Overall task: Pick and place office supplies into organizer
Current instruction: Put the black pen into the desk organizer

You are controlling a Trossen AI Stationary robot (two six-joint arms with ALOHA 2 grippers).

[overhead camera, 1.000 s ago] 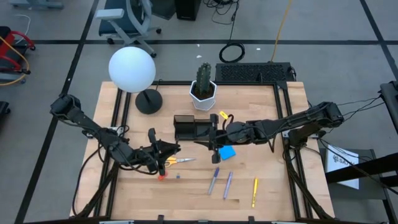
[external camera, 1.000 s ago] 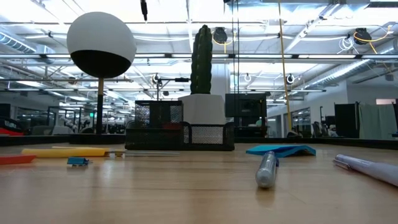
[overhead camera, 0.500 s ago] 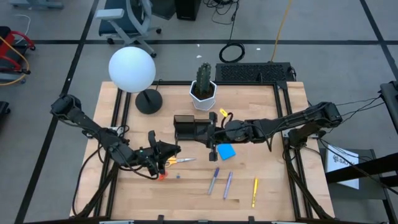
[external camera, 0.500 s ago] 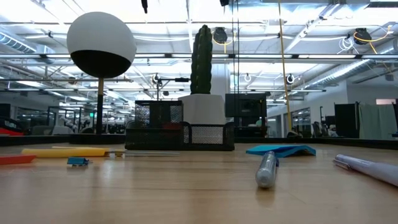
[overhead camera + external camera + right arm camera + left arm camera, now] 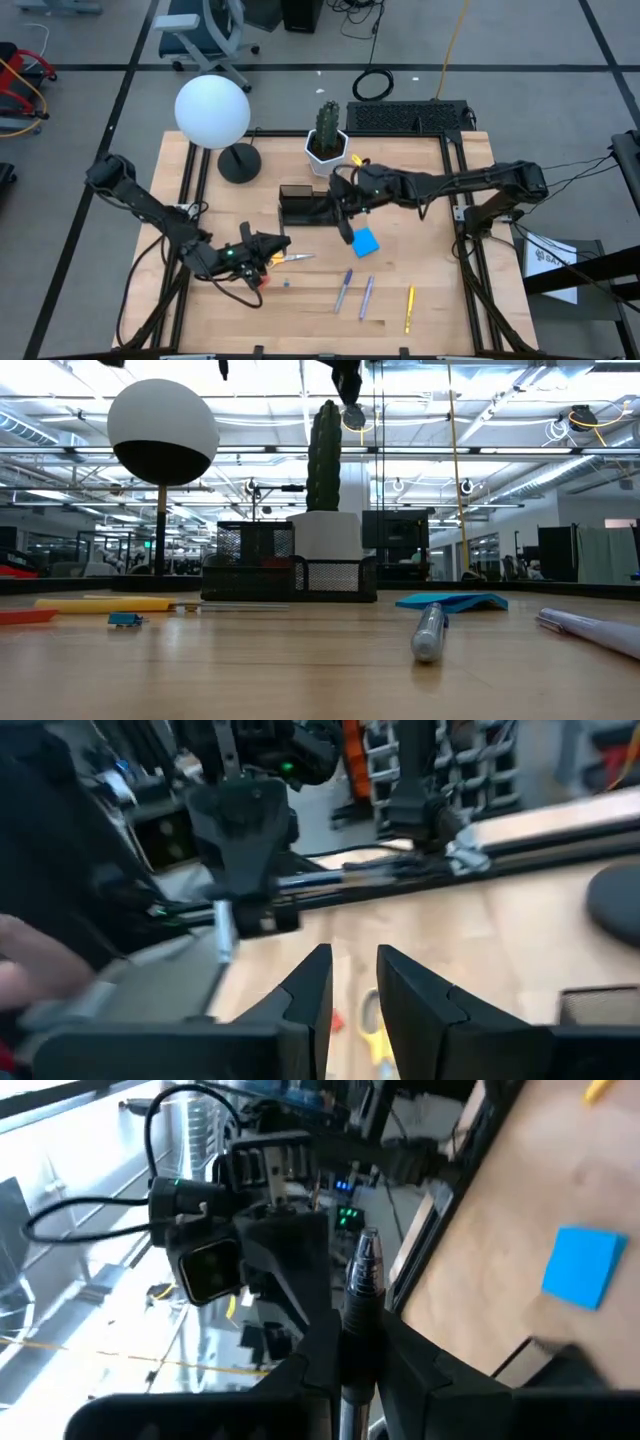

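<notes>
At table front-left, the left gripper (image 5: 260,254) is seen high over the wood, just beside the yellow-handled scissors (image 5: 280,258). In the left wrist view its fingers are clamped on a silver-tipped pen (image 5: 361,1285), so the step in hand is judged as pick done, carry pending.

The right gripper (image 5: 346,200) is held above the right end of the organizer (image 5: 300,207). Its fingers are parted narrowly in the right wrist view, with nothing between them.

The blue sticky-note pad (image 5: 365,241) lies on the table just in front of the organizer. The loose pens (image 5: 343,290) lie further forward, and the red-orange piece (image 5: 258,282) lies near the left gripper.

Next move, as judged: the held pen is to be carried across to the organizer and tipped into a compartment. The right arm hangs over that spot, so it has to be cleared first or a collision is risked.

Hard to make out:
- The held pen is not resolved in the high view, and its colour is unclear.
- The organizer's contents are hidden by its mesh walls in the low view and partly by the right arm from above.
- The dark part at the top of the low view cannot be assigned to either arm.
</notes>
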